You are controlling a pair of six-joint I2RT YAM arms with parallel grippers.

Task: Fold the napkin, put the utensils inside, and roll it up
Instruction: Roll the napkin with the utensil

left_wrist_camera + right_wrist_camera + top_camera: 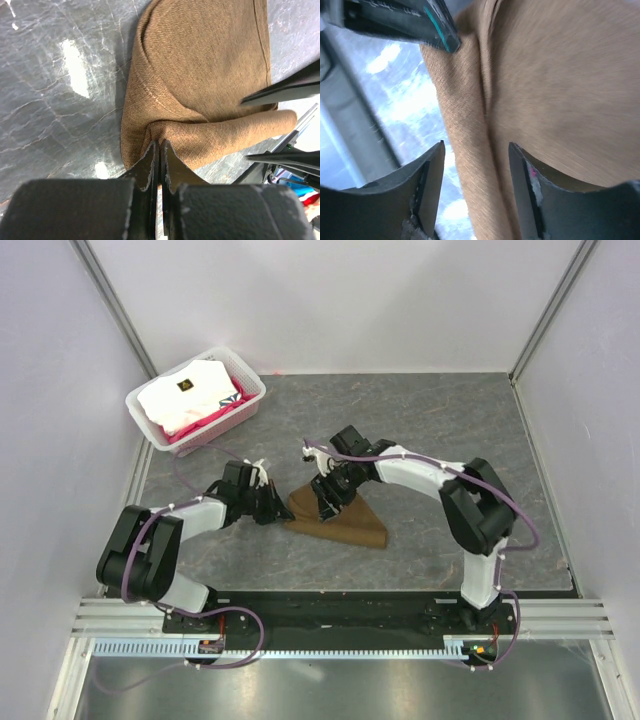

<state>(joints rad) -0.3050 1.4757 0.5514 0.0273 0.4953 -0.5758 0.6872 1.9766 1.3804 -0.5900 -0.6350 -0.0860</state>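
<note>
Top external, woven brown napkin point(350, 525), soft triangular bundle

A white plastic basket point(243, 371) sits at the far left corner of the grey marbled desk point(450, 420). Folded white cloth point(185, 395) fills it, with pink cloth point(228, 400) showing underneath.

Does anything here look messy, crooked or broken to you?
Nothing looks spilled or broken. The napkin lies as a lopsided wedge. Its left corner is puckered where the shut left gripper pinches it, and one edge is curled into a loose roll. The basket in the far left corner sits askew.
</note>
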